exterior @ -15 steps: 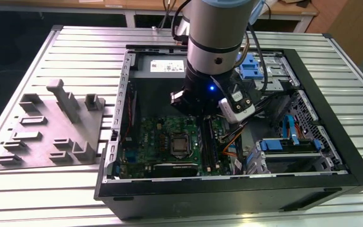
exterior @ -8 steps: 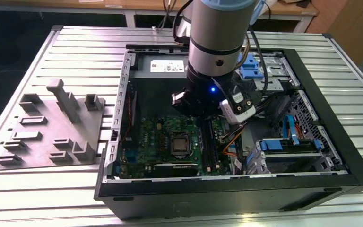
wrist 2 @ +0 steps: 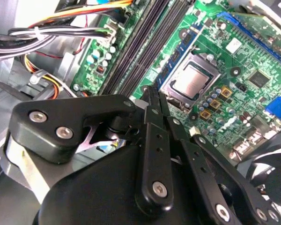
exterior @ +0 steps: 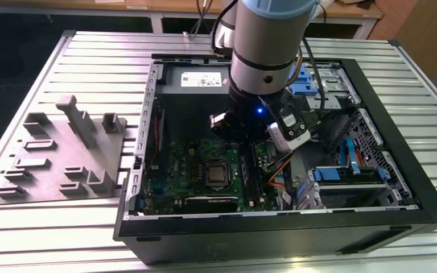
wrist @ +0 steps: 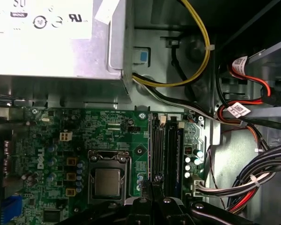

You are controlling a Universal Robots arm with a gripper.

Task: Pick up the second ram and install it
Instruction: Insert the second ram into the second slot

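My gripper (wrist 2: 151, 92) hangs inside the open computer case (exterior: 400, 170), low over the green motherboard (wrist: 51, 140). Its black fingers are shut together, and their tips (wrist: 153, 185) sit over the memory slots (wrist: 167, 150). I cannot make out whether anything thin is pinched between them. Long dark strips run along those memory slots (wrist 2: 145, 42), beside the processor socket (wrist 2: 192, 79). I cannot tell which strip is the second ram. In the exterior view the arm's wrist (exterior: 260, 114) covers the gripper.
A grey fixture block (exterior: 59, 159) with an upright post (exterior: 78, 119) lies on the slatted table at the exterior view's left. The grey power supply (wrist: 51, 37) sits at the case's far end. Cable bundles (wrist: 253, 183) and blue drive bays (exterior: 347, 173) crowd the side beyond the slots.
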